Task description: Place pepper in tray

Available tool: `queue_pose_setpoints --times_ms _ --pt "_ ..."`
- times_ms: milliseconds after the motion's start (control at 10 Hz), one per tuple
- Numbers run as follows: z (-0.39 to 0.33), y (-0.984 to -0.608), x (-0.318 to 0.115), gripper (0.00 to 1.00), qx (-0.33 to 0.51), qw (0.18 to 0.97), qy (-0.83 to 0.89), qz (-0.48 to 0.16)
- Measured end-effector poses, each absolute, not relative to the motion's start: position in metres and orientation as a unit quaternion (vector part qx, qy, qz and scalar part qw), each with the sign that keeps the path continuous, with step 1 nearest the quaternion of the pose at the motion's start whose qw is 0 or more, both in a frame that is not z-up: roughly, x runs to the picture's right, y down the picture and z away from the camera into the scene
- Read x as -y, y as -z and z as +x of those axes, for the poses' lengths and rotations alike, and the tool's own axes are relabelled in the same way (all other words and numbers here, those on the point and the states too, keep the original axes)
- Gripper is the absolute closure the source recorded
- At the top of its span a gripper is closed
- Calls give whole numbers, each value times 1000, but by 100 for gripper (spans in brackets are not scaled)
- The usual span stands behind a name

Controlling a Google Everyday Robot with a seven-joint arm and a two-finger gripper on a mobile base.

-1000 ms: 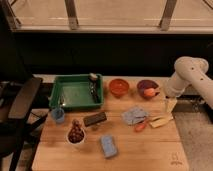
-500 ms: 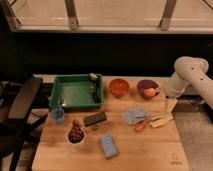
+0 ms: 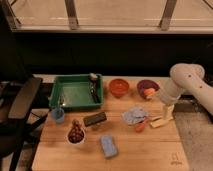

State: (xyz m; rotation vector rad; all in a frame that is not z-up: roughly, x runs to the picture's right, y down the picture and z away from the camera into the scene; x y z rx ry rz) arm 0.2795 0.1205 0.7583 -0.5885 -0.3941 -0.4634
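The pepper (image 3: 141, 124) is a small red-orange piece lying on the wooden table, at the front edge of a blue-grey cloth (image 3: 133, 115). The green tray (image 3: 64, 93) stands at the table's back left, with a dark brush (image 3: 93, 85) lying along its right side. My gripper (image 3: 166, 118) hangs down from the white arm (image 3: 184, 80) at the table's right side. It is just right of the pepper and over a pale yellow piece (image 3: 157, 122). It holds nothing that I can see.
An orange bowl (image 3: 119, 87) and a purple bowl (image 3: 145, 85) holding an orange ball (image 3: 149, 93) stand behind the cloth. A dark block (image 3: 95, 119), a blue cup (image 3: 58, 115), a bowl of dark grapes (image 3: 76, 134) and a blue sponge (image 3: 107, 146) lie front left. A black chair (image 3: 22, 100) stands left of the table.
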Motion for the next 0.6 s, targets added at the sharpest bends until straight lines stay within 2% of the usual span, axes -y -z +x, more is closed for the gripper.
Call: queue_pose_setpoints --times_ms 300,600 --pt "240 -750 -161 20 253 869 322 -278" --pt "235 -748 -167 20 260 863 328 -284"
